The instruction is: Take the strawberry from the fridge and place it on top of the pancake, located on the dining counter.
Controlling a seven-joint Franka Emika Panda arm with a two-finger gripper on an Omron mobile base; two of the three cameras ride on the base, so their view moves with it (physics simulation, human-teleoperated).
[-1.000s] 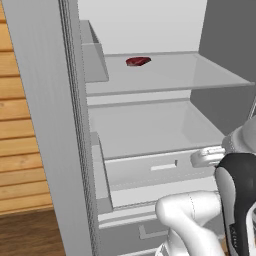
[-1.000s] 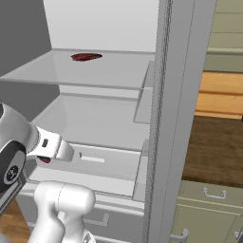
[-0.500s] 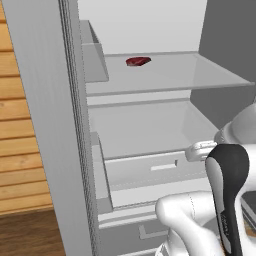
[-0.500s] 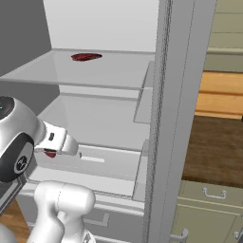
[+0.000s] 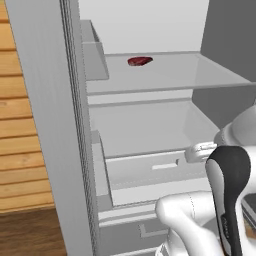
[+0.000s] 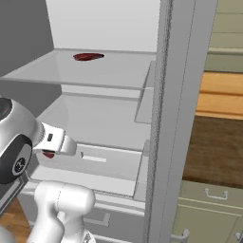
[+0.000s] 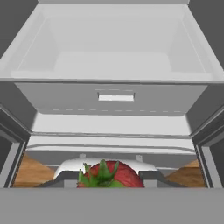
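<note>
Grey fridge stood open in front of me, its interior pale and its door edge running vertically through both base views. A glassy upper shelf crossed the compartment, with a second, lower shelf beneath it. Below that, a pale drawer with a slotted front handle faced my hand camera squarely; in the left base view the same drawer sat just behind my wrist.

My gripper was positioned low, in front of the drawer and outside the shelves. Its jaws were drawn in most of the way and clamped on the strawberry, which sat between the two dark fingertips with its green leaves turned toward the camera. In the right base view a small red patch of the strawberry showed just under my hand.

A flat dark red item lay on the upper shelf, toward its back, well apart from my gripper.
</note>
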